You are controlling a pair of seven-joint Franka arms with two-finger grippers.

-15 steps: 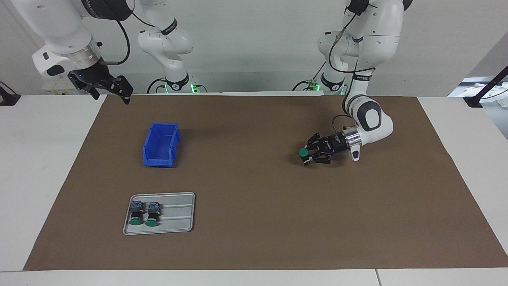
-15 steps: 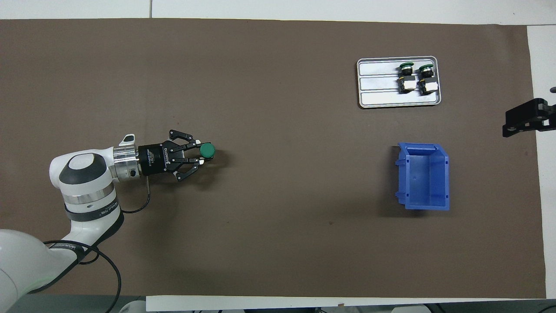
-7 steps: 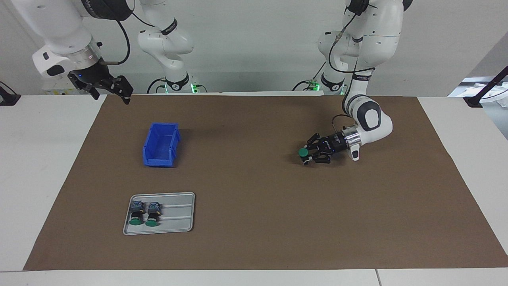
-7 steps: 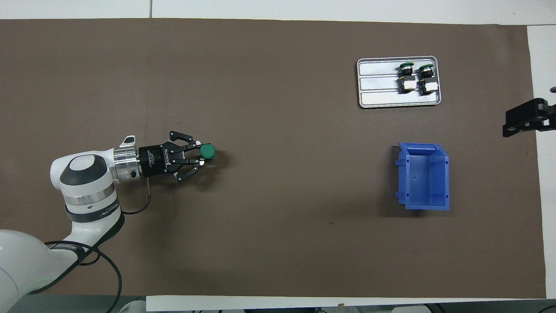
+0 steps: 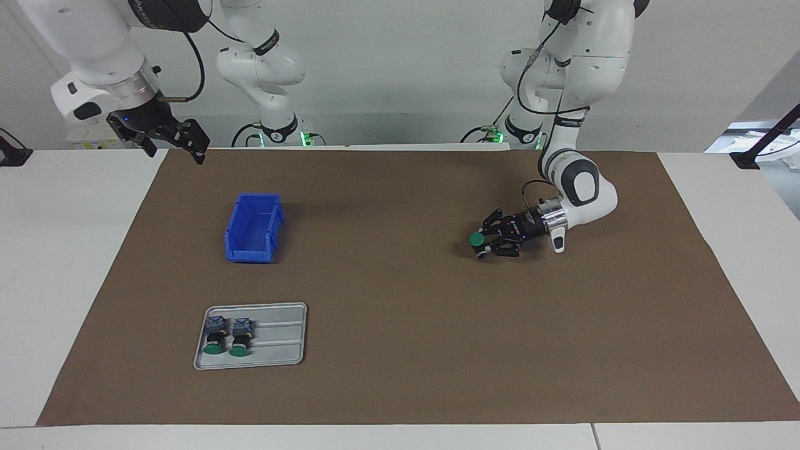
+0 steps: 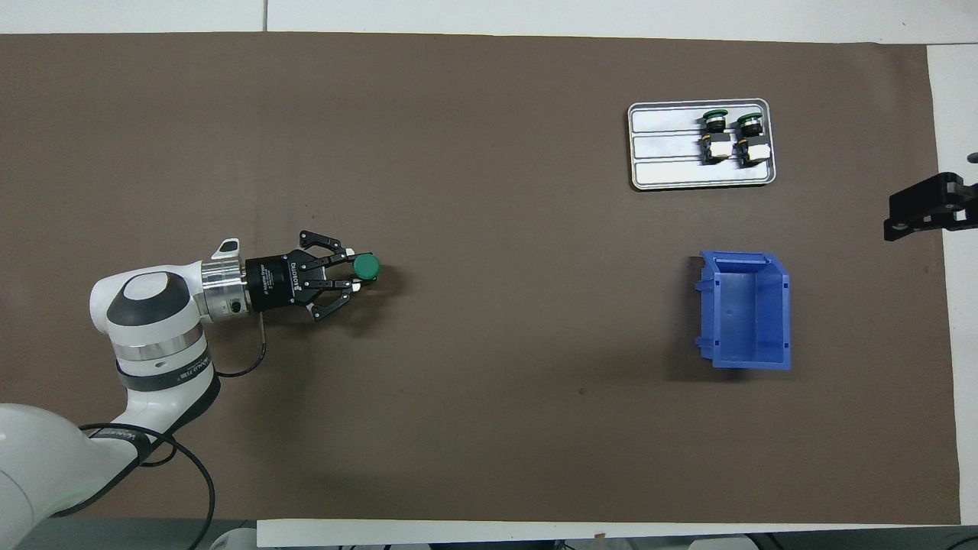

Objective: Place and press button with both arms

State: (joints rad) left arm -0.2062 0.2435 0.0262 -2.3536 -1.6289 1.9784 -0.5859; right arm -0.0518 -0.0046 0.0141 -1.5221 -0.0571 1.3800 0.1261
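Note:
My left gripper (image 5: 480, 245) (image 6: 357, 276) lies level and low over the brown mat toward the left arm's end of the table. It is shut on a button (image 5: 477, 239) (image 6: 365, 266) whose round green cap faces up. I cannot tell whether the button's body touches the mat. My right gripper (image 5: 175, 149) (image 6: 917, 208) hangs open and holds nothing, raised over the mat's edge at the right arm's end, where that arm waits. Two more buttons (image 5: 227, 337) (image 6: 732, 137) lie side by side in a grey tray (image 5: 278, 350) (image 6: 665, 164).
A blue open bin (image 5: 253, 228) (image 6: 745, 309) stands on the mat toward the right arm's end, nearer to the robots than the tray. The brown mat (image 5: 400, 312) covers most of the white table.
The left arm's wrist and elbow have shifted very slightly, with the button still held in much the same spot. The right arm has not moved.

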